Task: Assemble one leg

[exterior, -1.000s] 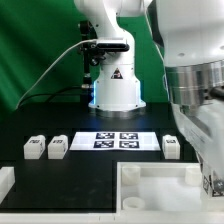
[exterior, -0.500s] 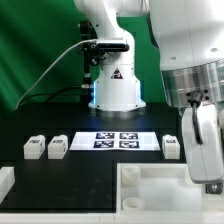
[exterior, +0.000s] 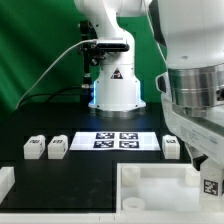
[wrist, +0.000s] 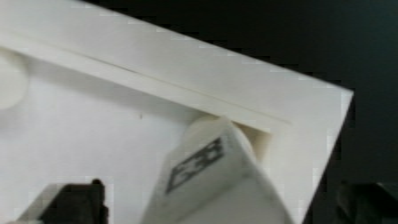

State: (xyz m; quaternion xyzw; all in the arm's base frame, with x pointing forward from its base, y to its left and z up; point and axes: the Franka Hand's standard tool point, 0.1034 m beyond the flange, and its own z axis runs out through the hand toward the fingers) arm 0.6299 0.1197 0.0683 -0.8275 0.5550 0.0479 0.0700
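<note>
My gripper (exterior: 208, 172) is at the exterior view's right, over the near right corner of the large white tray-like part (exterior: 150, 176). It is open around one leg (exterior: 210, 185), a small white block whose marker tag faces the camera. In the wrist view this leg (wrist: 217, 165) stands between my dark fingers (wrist: 75, 203), its far end down in the tray's corner (wrist: 267, 95). Three more legs lie on the black table: two at the exterior view's left (exterior: 34, 147) (exterior: 58, 146), one at the right (exterior: 172, 147).
The marker board (exterior: 118, 140) lies flat on the table between the loose legs. The arm's white base (exterior: 115, 85) stands behind it before a green backdrop. Another white part (exterior: 5, 181) shows at the exterior view's lower left edge.
The wrist has turned a little over the tray's right corner and stayed at about the same height. The leg's tag stays at about the same spot. The loose legs have not moved.
</note>
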